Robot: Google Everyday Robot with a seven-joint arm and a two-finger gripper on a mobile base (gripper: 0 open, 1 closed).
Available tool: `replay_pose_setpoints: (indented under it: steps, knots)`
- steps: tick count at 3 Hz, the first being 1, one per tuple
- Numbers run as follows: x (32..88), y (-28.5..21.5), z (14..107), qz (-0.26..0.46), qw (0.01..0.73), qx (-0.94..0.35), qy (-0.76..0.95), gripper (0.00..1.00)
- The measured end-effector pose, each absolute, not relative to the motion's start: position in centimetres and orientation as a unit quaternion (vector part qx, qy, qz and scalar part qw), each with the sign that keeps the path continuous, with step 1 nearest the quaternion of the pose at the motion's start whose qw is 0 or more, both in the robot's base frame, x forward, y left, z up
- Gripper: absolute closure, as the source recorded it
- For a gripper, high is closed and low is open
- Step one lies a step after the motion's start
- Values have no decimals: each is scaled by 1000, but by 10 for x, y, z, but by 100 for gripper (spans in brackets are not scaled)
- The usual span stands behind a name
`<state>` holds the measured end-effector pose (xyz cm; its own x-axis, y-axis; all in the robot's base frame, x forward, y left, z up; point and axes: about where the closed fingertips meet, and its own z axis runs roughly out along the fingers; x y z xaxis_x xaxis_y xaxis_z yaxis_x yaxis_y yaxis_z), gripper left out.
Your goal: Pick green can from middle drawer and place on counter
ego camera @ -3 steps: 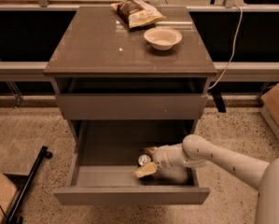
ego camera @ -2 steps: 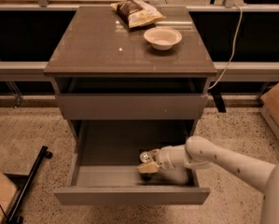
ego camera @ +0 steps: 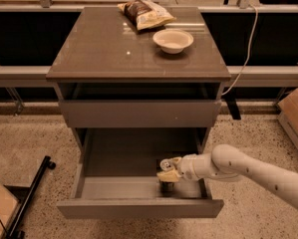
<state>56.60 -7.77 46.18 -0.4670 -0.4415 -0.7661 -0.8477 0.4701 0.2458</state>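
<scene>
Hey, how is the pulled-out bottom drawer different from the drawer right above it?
The middle drawer is pulled far out, with its floor showing; the drawer above it sits pushed in, showing only its front. The middle drawer has the gripper reaching into its front right part; nothing reaches into the drawer above it. Both have plain grey-brown fronts with no handles.

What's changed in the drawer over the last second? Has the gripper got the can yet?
The gripper and the green can have shifted together slightly right and up inside the middle drawer. The gripper therefore seems shut on the can, with the lift just starting. The drawer, the counter, the bowl and the snack bag are unchanged.
</scene>
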Motion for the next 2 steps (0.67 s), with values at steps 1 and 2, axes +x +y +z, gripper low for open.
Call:
replay_pose_setpoints:
  steps: [1,2]
  knots:
    - [559,-118,549,286,331,-425,792,100]
    - [550,-146,615,278,340,-446,780,100]
